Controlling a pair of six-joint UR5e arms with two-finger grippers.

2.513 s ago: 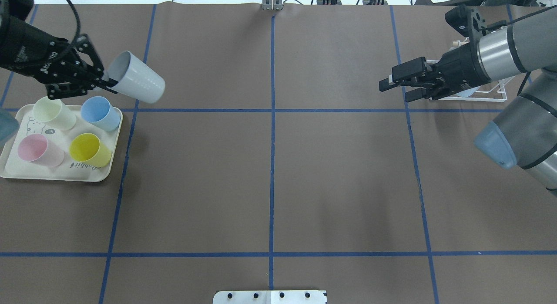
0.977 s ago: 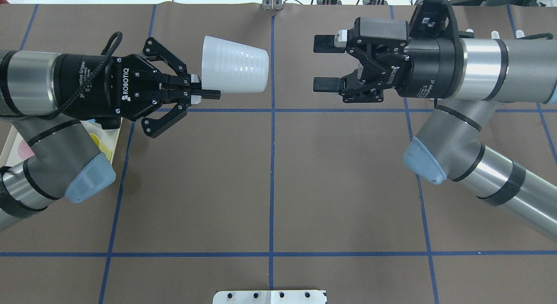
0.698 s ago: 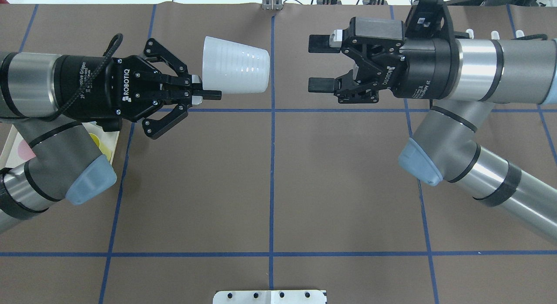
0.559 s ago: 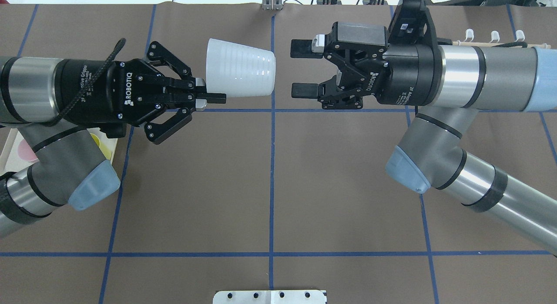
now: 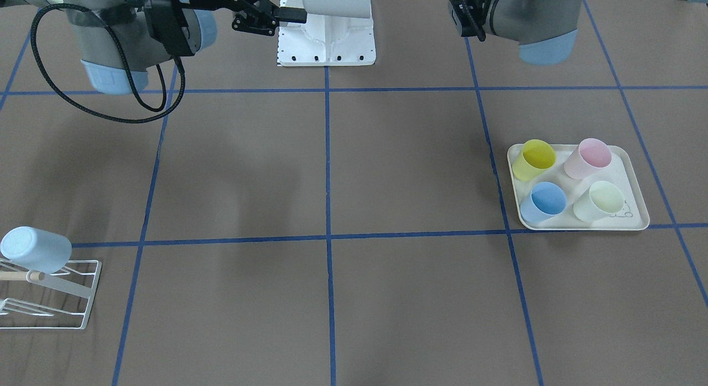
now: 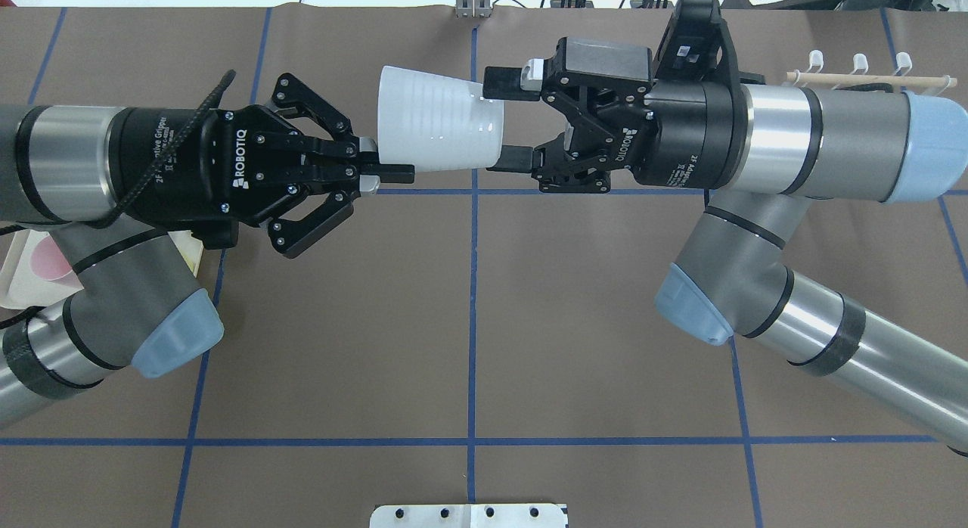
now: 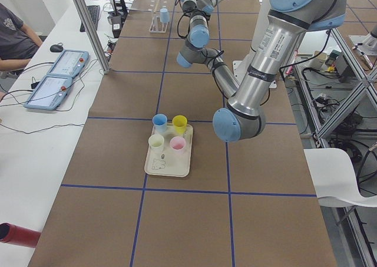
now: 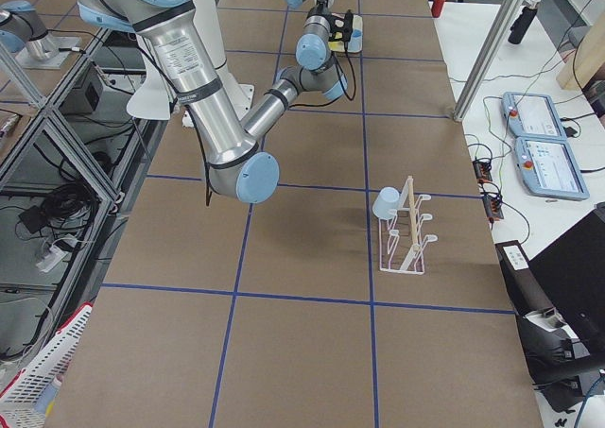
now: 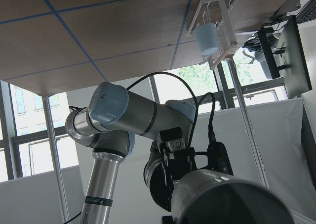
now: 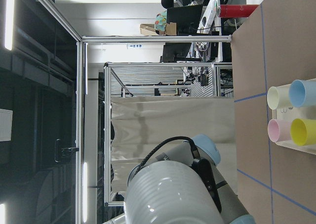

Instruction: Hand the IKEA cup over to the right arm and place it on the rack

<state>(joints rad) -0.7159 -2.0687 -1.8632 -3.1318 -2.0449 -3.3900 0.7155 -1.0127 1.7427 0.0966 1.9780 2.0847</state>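
Above the table (image 6: 469, 324), the left arm (image 6: 68, 161) pinches the cup (image 6: 439, 131) by its rim in closed jaws, offering its base to the right arm (image 6: 817, 146), whose empty jaws gape around it.

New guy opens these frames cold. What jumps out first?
The two arms meeting in mid-air over the middle of the table: the left gripper pinches the rim of a white cup held on its side, and the right gripper has its fingers spread either side of the cup's base. Next, the cream tray with four pastel cups at the robot's left end, and the rack with a pale blue cup at its right end.
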